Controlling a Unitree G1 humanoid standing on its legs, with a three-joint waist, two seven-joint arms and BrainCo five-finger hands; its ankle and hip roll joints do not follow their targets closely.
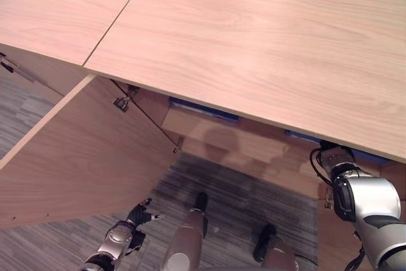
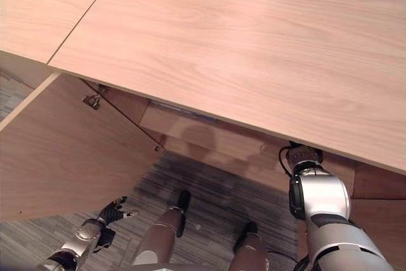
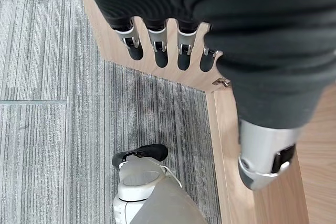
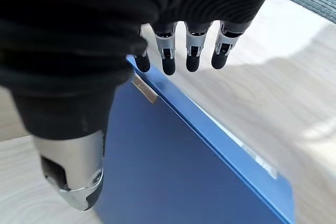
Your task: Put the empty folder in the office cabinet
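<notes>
My right hand [image 4: 173,40] reaches under the wooden tabletop [image 1: 266,42] into the office cabinet, fingers straight and relaxed, hovering over the blue folder [image 4: 178,171]. The folder lies flat on a pale wood shelf [image 4: 273,77] inside; a small metal tab on its edge carries no writing I can read. My left hand [image 1: 134,215] hangs low by the open cabinet door [image 1: 76,157], fingers loosely extended, holding nothing, above the grey carpet [image 3: 47,129].

Grey striped carpet [image 1: 241,201], wooden top [image 1: 266,36]
</notes>
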